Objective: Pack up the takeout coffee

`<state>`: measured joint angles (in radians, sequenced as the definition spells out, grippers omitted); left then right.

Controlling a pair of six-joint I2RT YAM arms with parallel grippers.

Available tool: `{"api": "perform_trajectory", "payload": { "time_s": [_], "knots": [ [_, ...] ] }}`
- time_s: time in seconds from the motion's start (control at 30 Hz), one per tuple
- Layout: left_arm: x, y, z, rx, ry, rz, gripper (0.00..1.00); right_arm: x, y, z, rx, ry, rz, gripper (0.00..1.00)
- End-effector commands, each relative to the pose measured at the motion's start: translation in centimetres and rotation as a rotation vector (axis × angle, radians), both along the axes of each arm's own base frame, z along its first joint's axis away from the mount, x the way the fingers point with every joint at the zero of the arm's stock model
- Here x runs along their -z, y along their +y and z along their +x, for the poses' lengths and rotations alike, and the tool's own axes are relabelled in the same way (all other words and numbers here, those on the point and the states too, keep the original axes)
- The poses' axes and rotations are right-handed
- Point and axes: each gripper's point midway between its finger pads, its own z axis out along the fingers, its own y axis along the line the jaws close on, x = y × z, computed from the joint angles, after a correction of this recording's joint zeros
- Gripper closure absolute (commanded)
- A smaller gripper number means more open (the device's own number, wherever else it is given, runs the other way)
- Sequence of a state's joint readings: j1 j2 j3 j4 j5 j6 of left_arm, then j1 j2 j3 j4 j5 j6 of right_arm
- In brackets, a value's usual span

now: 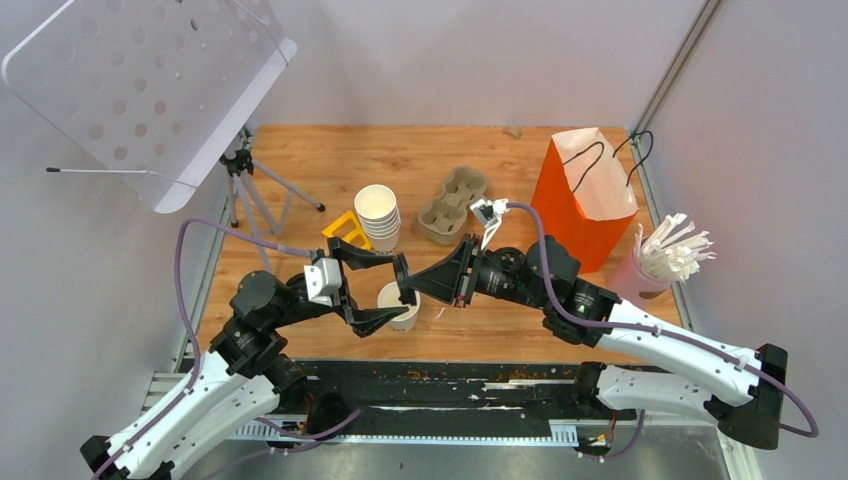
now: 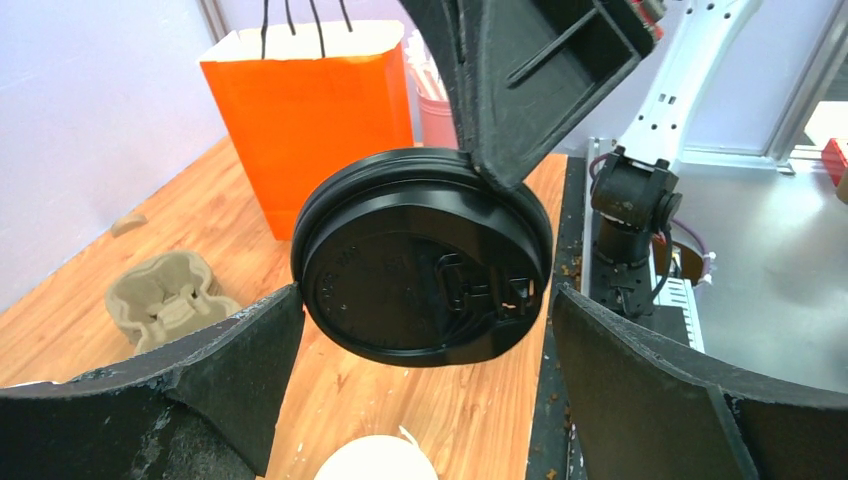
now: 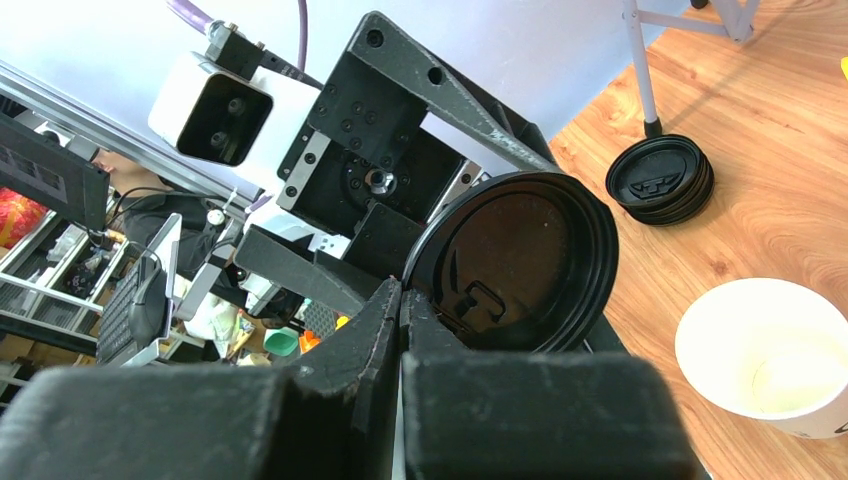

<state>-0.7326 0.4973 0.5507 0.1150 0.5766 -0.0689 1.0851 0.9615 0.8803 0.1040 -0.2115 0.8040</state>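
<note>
Open cup (image 1: 400, 305), 1, upright at centre of top view, just under lid (image 2: 420, 270), 1, tilted on edge, rim pinched by R gripper (image 3: 400, 300). L gripper (image 2: 425, 300) spread wide either side of lid, no contact. Also 1 cup stack (image 1: 378, 215), 1 lid stack (image 3: 660, 180), 1 carrier (image 1: 452, 205), 1 orange bag (image 1: 585, 195) upper right

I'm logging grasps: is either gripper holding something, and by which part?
The right gripper pinches the black lid by its rim. The left gripper stands open on either side of the lid, holding nothing.
</note>
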Motion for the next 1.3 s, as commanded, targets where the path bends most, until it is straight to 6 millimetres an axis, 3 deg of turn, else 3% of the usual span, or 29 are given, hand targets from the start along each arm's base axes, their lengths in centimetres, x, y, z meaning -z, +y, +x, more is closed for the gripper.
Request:
{"api": "perform_trajectory", "payload": {
  "time_s": [0.0,0.33,0.67,0.9,1.03,1.17,1.2,1.27],
  "knots": [
    [-2.3,0.3,-1.2,0.034,-0.08,-0.046,0.0,-0.7,-0.1,-0.1,-0.002,-0.002,0.035,0.97],
    [-2.7,-0.1,-0.8,0.036,-0.042,-0.073,0.02,-0.6,0.1,-0.2,-0.011,0.003,0.041,0.97],
    [-2.2,0.0,-0.7,0.025,-0.027,-0.064,0.2,-0.2,0.0,0.1,0.006,0.005,0.037,0.93],
    [-0.9,0.9,-0.6,-0.028,0.075,0.007,0.22,0.6,-1.7,1.3,0.114,0.003,-0.011,0.64],
    [0.7,2.4,1.0,-0.181,0.265,0.056,0.22,0.9,-4.9,2.6,0.261,-0.009,-0.058,0.33],
    [3.5,3.8,1.6,-0.309,0.508,0.23,0.2,1.7,-8.8,3.4,0.388,-0.045,-0.157,0.01],
    [3.4,4.2,1.6,-0.337,0.551,0.27,0.21,1.8,-10.0,3.5,0.425,-0.046,-0.179,0.0],
    [5.0,4.9,1.7,-0.392,0.653,0.381,0.21,1.7,-12.1,3.8,0.492,-0.05,-0.208,0.0]
  ]
}}
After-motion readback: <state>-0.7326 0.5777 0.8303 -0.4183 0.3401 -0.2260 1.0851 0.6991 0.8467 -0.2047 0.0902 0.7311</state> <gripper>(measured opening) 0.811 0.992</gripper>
